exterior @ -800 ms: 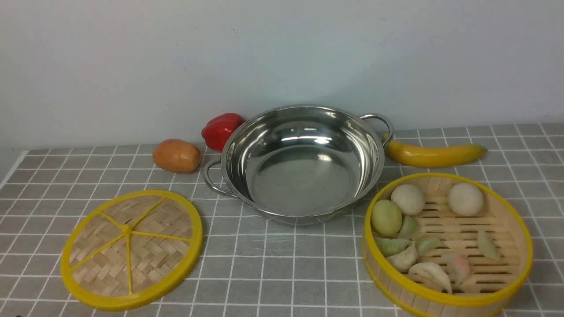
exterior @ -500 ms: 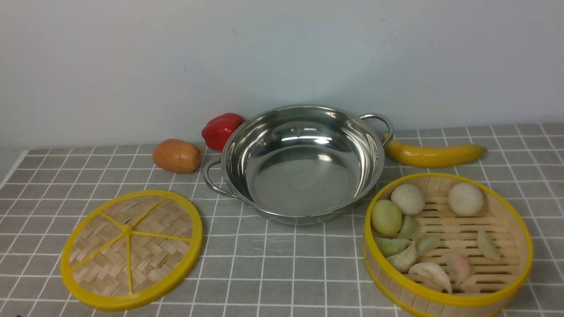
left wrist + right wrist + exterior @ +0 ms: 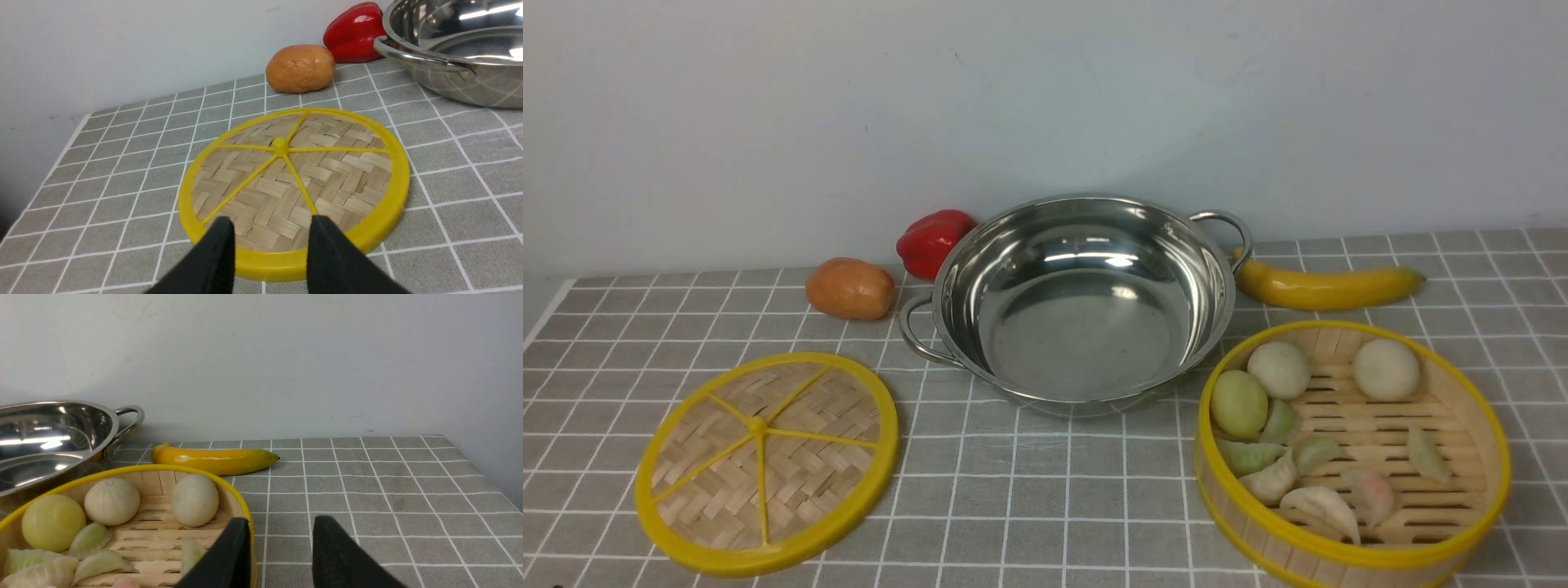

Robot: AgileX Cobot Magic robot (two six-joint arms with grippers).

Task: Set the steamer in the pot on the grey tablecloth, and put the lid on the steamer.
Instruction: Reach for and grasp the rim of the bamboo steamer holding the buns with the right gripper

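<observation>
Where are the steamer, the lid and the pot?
steamer (image 3: 1376, 416), front view, bare slatted floor.
lid (image 3: 757, 425), front view, central hub.
pot (image 3: 1086, 343), front view, inner bottom.

steamer (image 3: 1339, 327) near rim cut off at btm edge, pepper (image 3: 931, 238) partly behind pot (image 3: 980, 278)

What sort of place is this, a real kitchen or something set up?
Probably a staged tabletop, not a working kitchen: a grey tablecloth against a bare wall, a steel pot with no stove under it, and a steamer of glossy, toy-looking dumplings.
</observation>
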